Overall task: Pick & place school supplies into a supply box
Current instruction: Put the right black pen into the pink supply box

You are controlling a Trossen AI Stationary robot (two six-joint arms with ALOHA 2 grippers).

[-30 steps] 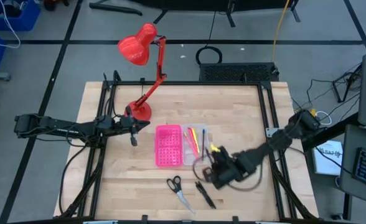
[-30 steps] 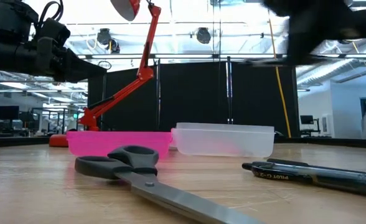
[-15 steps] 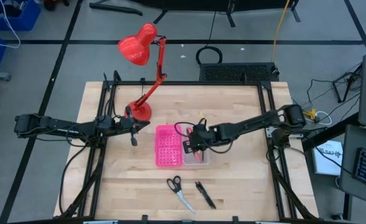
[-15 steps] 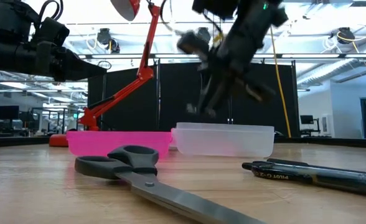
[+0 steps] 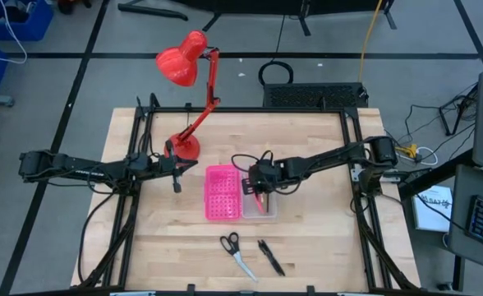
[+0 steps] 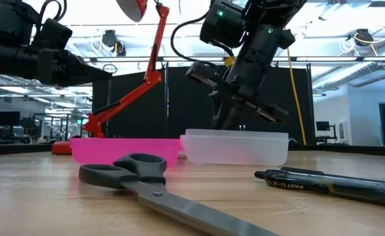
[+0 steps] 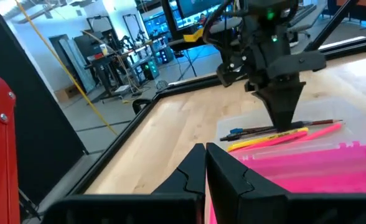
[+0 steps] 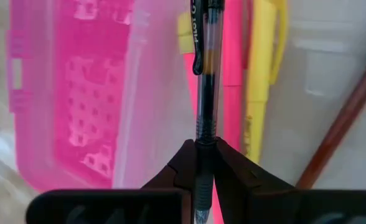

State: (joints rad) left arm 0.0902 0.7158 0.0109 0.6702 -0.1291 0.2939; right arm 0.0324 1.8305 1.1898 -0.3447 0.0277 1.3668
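The supply box lies open mid-table, with its pink gridded half [image 5: 223,194] joined to its clear tray half [image 5: 260,205]. My right gripper [image 5: 258,184] stands over the clear tray, shut on a clear-barrelled black pen [image 8: 201,68]. Yellow [image 8: 261,81] and pink [image 8: 233,56] pens and a brown pencil [image 8: 338,127] lie in the tray. The scissors [image 5: 236,250] and a black pen [image 5: 270,256] lie flat on the table near its near edge. My left gripper [image 5: 177,179] waits shut, above the table left of the box. My right gripper pinches the black pen by its ribbed grip section [image 8: 203,132], far from the clip end [image 8: 197,37]. The fingers [image 6: 235,113] slant down from above into the clear tray. The pen reaches forward over the pens in the tray; whether it rests on them I cannot tell.
A red desk lamp [image 5: 186,99] stands by its base [image 5: 184,148] at the far left of the table, behind my left arm. Black frame rails run along the table's left and right sides. Bare wood lies right of the box.
My right gripper has swung from the table's near right, beside the loose black pen, toward the far edge and left, to the clear tray, shut on the pen throughout. In the last half second it has settled lower over the tray.
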